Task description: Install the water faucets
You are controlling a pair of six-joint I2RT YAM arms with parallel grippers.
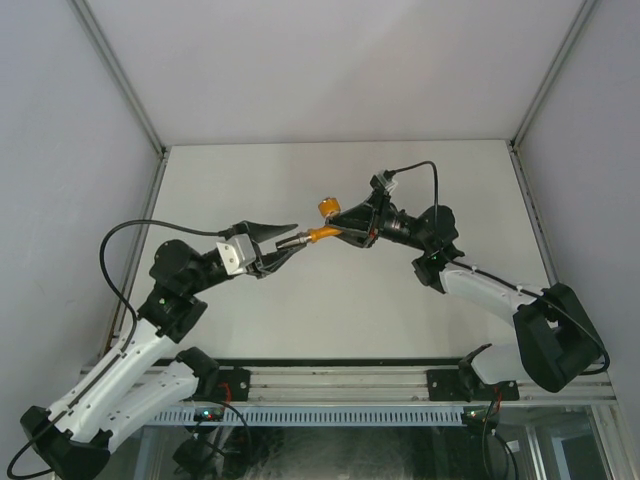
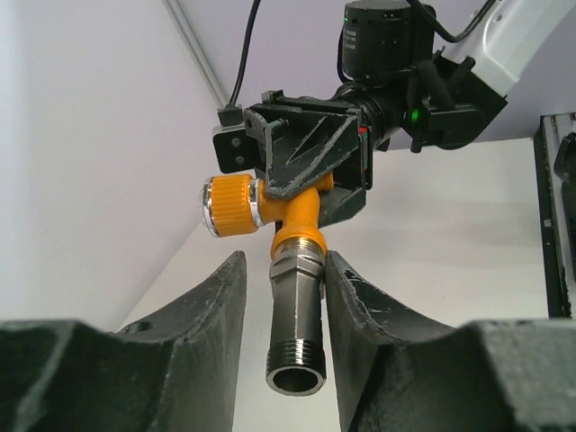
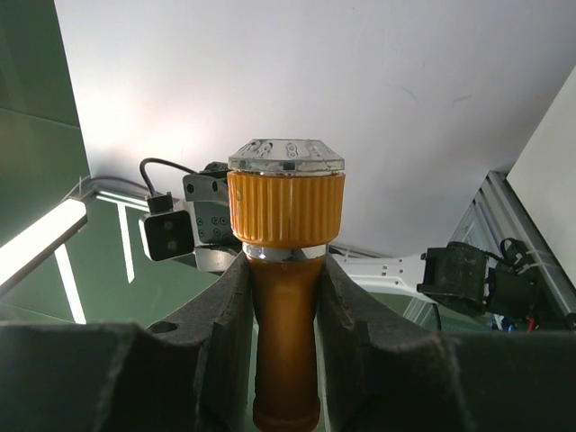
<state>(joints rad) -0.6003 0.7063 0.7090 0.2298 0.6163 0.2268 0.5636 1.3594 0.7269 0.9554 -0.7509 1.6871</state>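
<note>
Aloft over the middle of the tabletop (image 1: 400, 320), the right claw (image 3: 284, 274) was clamped on the body of the orange tap (image 2: 301, 214). The left claw (image 2: 285, 265) stood partly open, its fingers flanking the grey metal fitting (image 2: 297, 342) joined to the tap's end, a gap showing on one side.

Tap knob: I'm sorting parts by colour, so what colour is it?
Orange-yellow; the knob shows best in the right wrist view.
</note>
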